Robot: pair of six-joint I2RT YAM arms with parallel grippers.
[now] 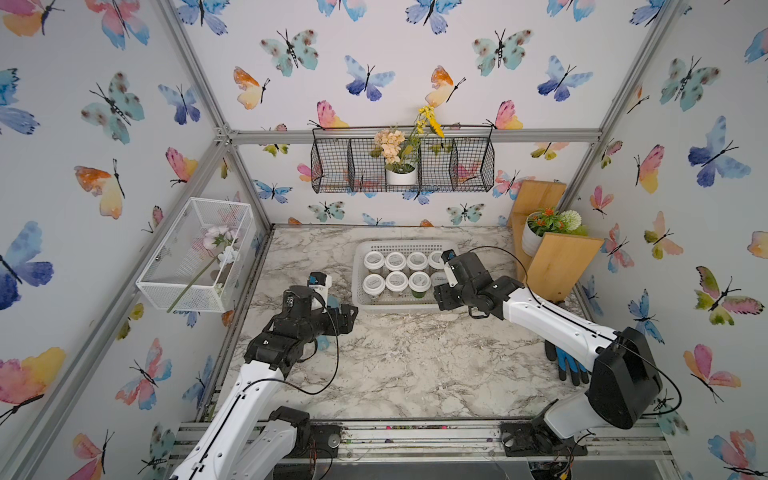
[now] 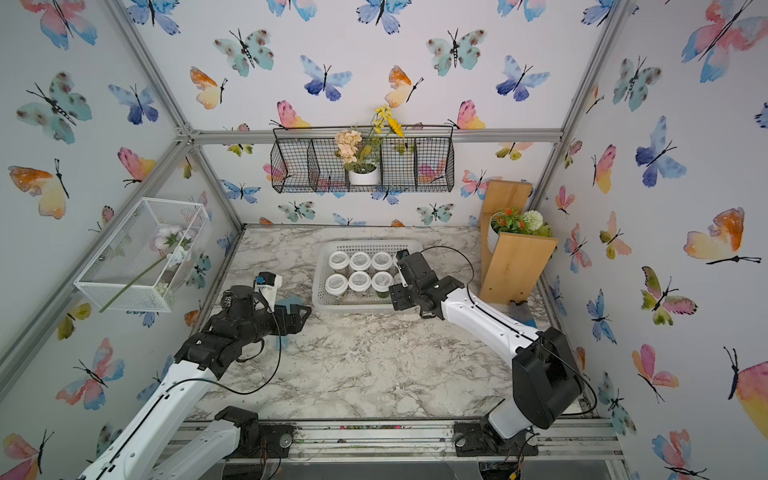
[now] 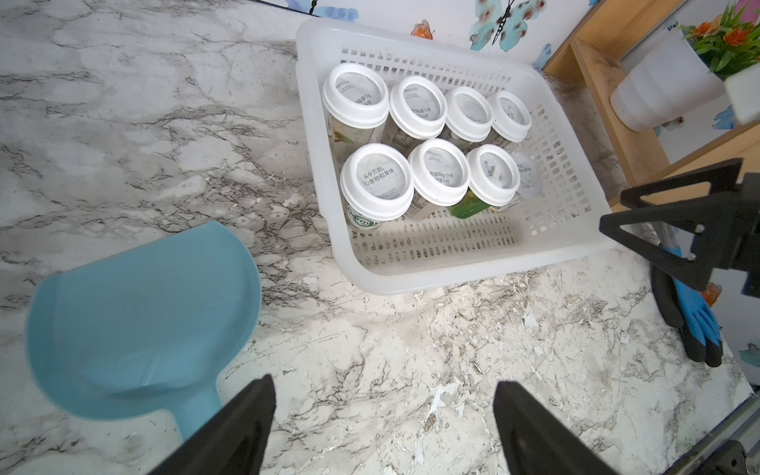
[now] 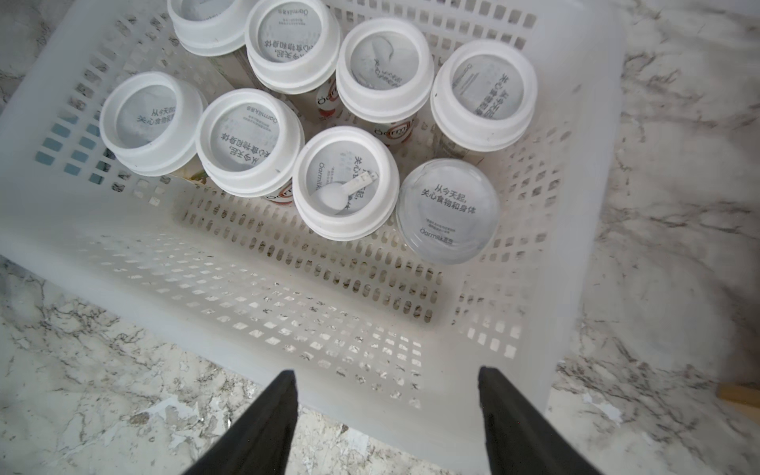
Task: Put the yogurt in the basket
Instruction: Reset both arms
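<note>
Right fingers (image 4: 255,432) apart over basket (image 4: 584,246) rim

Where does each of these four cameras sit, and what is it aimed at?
Both top views: overhead, looking down on the table; left arm and right arm show.
Left wrist: rides the left arm, facing basket and blue scoop; left gripper shows.
Right wrist: over the basket's rim, facing the yogurt; right gripper shows.
Shared: basket, yogurt.

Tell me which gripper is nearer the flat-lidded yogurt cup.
Right. The right gripper hangs at the basket rim near the flat-lidded cup; the left gripper is past the basket's opposite end, over the table by the blue scoop.
</note>
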